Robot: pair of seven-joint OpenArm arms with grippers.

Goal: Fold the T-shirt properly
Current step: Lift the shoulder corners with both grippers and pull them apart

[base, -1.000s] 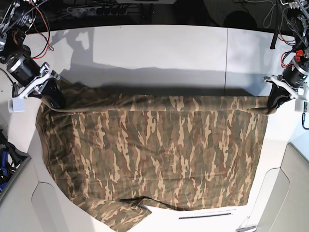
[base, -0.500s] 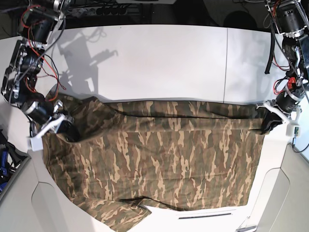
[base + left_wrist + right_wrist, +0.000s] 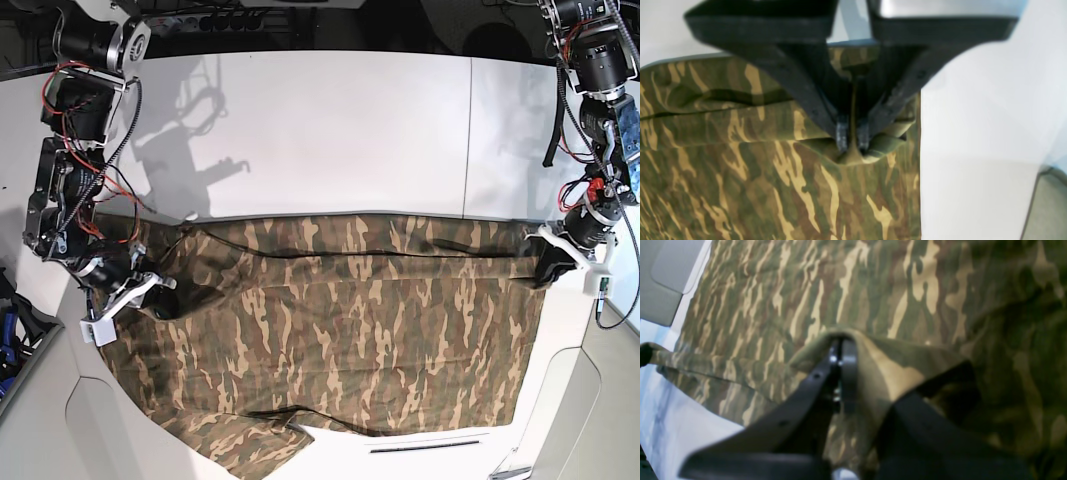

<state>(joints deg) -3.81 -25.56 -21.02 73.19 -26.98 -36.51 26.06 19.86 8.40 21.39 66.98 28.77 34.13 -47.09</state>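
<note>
The left gripper [image 3: 852,141] was clamped tight, a small tuft of the T-shirt [image 3: 756,173] pinched between its dark fingers [image 3: 842,133], with the cloth bunched into a little peak just below the tips. In the base view this gripper [image 3: 553,268] sat at the shirt's right edge, close to the border of the white table [image 3: 330,130].

The right gripper [image 3: 839,350] was likewise fully closed on a fold of the T-shirt [image 3: 840,286], the fabric draped over and around its fingers [image 3: 848,363] like a hood. From the base camera it [image 3: 152,303] lay at the shirt's left side, partly buried in the cloth.

Between the two grippers the T-shirt [image 3: 340,330] was spread wide across the near half of the table, its far edge running in a raised, rolled ridge from one gripper to the other. Its near edge hung over the table's front, with one corner bunched at the lower left.
</note>
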